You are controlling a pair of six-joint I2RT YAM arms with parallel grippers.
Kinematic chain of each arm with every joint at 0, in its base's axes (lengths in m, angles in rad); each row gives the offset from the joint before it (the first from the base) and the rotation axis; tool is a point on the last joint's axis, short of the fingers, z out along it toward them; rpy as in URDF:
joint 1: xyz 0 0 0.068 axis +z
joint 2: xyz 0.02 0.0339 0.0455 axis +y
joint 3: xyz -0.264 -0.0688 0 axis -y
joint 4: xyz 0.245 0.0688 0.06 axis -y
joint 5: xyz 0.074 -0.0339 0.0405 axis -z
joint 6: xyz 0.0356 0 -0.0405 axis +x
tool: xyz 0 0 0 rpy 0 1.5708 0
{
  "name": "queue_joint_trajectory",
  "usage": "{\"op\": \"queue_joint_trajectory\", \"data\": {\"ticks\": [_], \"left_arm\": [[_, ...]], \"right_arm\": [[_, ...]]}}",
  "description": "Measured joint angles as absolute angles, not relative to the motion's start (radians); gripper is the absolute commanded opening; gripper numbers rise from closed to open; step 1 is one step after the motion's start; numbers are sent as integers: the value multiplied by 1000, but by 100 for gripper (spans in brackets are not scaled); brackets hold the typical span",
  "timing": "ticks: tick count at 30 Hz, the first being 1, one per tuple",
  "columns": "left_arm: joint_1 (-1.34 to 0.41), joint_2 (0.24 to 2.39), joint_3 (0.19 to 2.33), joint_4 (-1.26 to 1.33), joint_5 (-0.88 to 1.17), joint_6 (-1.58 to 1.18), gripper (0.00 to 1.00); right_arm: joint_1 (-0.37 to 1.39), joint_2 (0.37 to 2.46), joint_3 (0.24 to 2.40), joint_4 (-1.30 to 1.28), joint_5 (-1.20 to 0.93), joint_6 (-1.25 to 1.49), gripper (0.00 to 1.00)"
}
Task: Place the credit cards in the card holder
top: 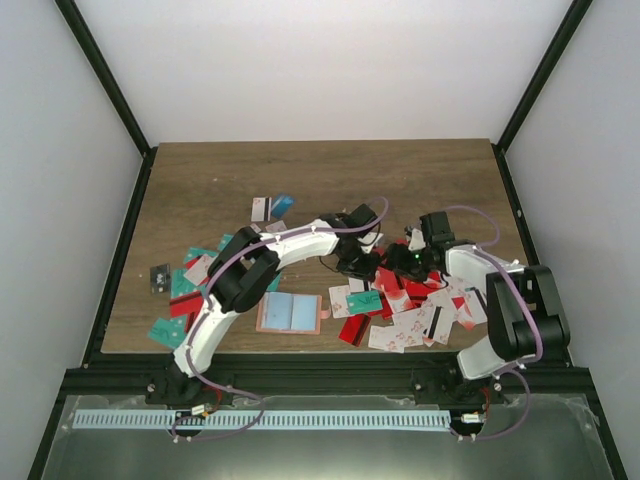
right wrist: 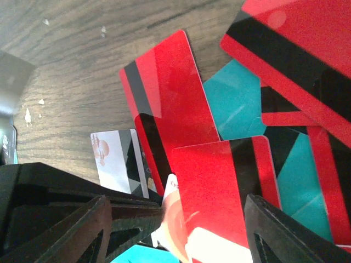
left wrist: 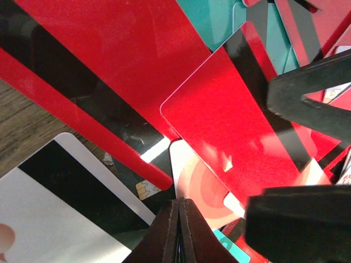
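Note:
The card holder (top: 290, 313) lies open on the table, salmon-pink with a bluish inside, left of both grippers. Credit cards (top: 405, 310) lie heaped at the right. My left gripper (top: 362, 268) (left wrist: 181, 201) is shut; its tips meet at the edge of a white card with a pink circle (left wrist: 200, 186) (right wrist: 173, 219), and nothing shows between them. A red card with a black stripe (left wrist: 230, 120) (right wrist: 219, 186) lies over that white card. My right gripper (top: 392, 268) (right wrist: 178, 219) is open, one finger on each side of the red card.
More cards lie in a group at the table's left (top: 185, 290) and a few at the back (top: 270, 208). Red and teal cards (right wrist: 247, 104) overlap beyond the right gripper. The two grippers stand close, tip to tip, over the heap.

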State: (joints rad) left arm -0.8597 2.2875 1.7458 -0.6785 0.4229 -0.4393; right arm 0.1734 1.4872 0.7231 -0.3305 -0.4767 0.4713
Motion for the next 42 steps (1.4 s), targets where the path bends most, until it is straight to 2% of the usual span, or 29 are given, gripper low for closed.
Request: {"op": "queue_joint_trajectory", "data": {"ticks": [6, 12, 24, 32, 42], "left_arm": [[-849, 2289, 1746, -679, 432, -430, 4], [-840, 2292, 1746, -676, 451, -425, 4], [-839, 2251, 1700, -667, 469, -455, 4], [-843, 2251, 1699, -615, 551, -492, 4], [-846, 2258, 1699, -561, 629, -520, 4]], "right_arm": [[173, 1531, 723, -297, -535, 419, 61], [173, 1509, 723, -319, -527, 396, 64], [170, 1323, 722, -347, -489, 416, 67], [107, 1393, 692, -327, -476, 417, 66], [101, 1490, 641, -208, -579, 401, 63]]}}
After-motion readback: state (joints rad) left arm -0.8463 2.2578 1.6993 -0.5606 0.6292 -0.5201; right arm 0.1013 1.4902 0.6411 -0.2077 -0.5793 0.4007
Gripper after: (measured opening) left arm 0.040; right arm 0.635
